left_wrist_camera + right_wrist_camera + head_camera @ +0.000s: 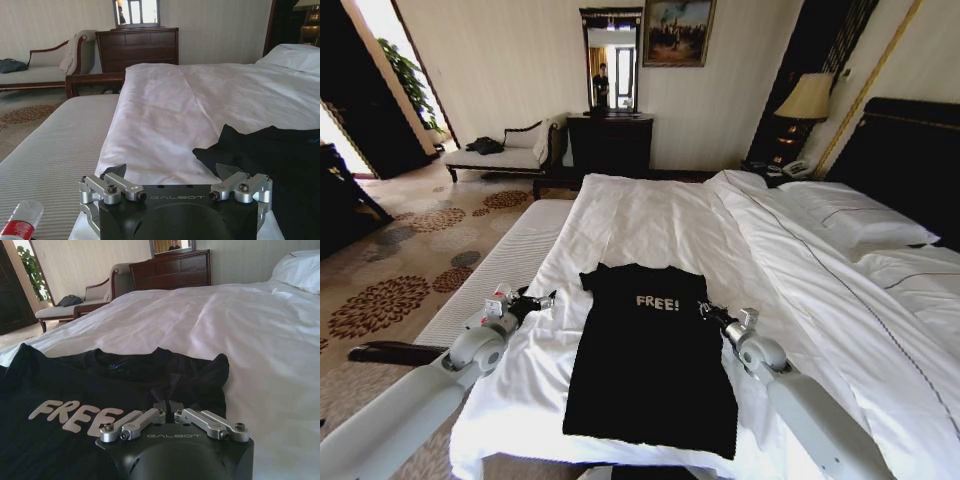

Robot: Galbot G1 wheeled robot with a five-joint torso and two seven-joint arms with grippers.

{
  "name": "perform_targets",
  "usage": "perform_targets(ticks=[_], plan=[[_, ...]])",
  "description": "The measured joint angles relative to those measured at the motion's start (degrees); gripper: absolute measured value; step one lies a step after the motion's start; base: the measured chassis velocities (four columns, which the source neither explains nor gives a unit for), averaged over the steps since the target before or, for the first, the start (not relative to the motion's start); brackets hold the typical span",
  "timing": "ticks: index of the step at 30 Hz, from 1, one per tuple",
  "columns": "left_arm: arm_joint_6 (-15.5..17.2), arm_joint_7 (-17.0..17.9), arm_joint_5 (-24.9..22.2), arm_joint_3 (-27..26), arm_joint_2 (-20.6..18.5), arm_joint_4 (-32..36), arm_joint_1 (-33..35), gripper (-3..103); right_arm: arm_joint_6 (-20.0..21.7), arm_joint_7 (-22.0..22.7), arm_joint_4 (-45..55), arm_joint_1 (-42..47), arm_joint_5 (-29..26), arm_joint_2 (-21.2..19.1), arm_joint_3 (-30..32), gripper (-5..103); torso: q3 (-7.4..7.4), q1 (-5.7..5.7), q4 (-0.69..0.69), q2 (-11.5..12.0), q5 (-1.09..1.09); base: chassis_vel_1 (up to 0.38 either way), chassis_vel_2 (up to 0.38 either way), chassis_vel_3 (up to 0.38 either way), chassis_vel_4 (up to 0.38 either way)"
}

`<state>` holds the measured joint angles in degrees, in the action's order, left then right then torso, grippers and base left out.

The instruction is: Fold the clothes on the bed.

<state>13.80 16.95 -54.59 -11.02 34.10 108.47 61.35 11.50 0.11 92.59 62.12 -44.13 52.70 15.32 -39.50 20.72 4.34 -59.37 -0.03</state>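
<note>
A: Where is the black T-shirt lying?

B: Flat on the white duvet of the bed, chest up, with the white "FREE!" lettering showing. Its collar end points toward the far edge of the bed and its hem lies nearest the robot. Only the sleeve on the left gripper's side sticks out, so the shirt makes a long narrow shape.

A: And the left gripper?

B: It hovers just beside the shirt's shoulder on its own side, over bare duvet, not touching the fabric. In the left wrist view its fingers stand wide apart, and the black cloth begins just off the inner finger, spreading away ahead of it.

A: The right one?

B: The right gripper sits at the opposite shoulder, right at the shirt's edge beside the lettering. In the right wrist view its fingertips are drawn together over the black fabric near the sleeve corner. I cannot tell whether any cloth is pinched between them.

A: What lies ahead of the grippers?

B: Beyond the shirt, open duvet runs to a dark wooden dresser with a mirror, and a white chaise lounge stands off to the left gripper's side. Pillows lie out past the right gripper.
</note>
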Motion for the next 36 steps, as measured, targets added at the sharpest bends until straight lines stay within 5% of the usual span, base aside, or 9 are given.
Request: perform_targets(ticks=[10,20,24,25,31,33,36], plan=[[-0.1,0.0,0.0,-0.1,0.1,0.2,0.1,100,-0.2,-0.4,6.2,3.3,0.8,-1.5,0.7,1,0.0,0.0,-0.01,0.0,-0.01,0.0,0.0,0.0,0.0],[-0.2,0.0,0.3,-0.4,0.3,0.6,0.7,100,-2.9,-1.5,6.3,6.5,10.4,-1.6,-2.9,1,0.0,0.0,-0.01,0.0,0.0,0.0,0.0,0.0,0.0],[-0.2,0.0,0.3,-1.5,0.1,0.7,1.5,100,-3.6,-2.0,5.6,6.3,11.1,-1.6,-3.3,10,0.0,0.0,-0.01,0.0,0.0,0.0,0.0,0.0,0.0],[-0.2,0.0,0.5,-2.1,0.0,0.8,2.0,100,-3.9,-2.2,5.9,6.4,11.1,-1.7,-3.2,21,0.0,0.0,-0.02,0.0,0.0,0.0,0.0,0.0,0.0],[-0.3,-0.1,2.2,-2.6,1.0,0.6,3.4,100,-5.9,-4.2,10.5,9.6,11.7,-2.5,-1.6,42,0.0,0.0,-0.01,0.0,-0.02,0.0,0.0,0.0,0.0],[-0.3,-0.1,2.5,-2.6,1.3,0.5,3.6,100,-6.2,-4.3,11.4,10.5,11.9,-2.6,-0.9,42,0.0,0.0,-0.01,0.0,-0.02,0.0,0.0,0.0,0.0],[-0.4,-0.2,3.2,-2.4,2.2,-0.2,3.8,100,-6.5,-4.0,13.6,12.7,11.3,-2.2,1.9,59,0.01,0.0,0.01,0.0,0.0,0.0,0.0,0.0,0.0]])
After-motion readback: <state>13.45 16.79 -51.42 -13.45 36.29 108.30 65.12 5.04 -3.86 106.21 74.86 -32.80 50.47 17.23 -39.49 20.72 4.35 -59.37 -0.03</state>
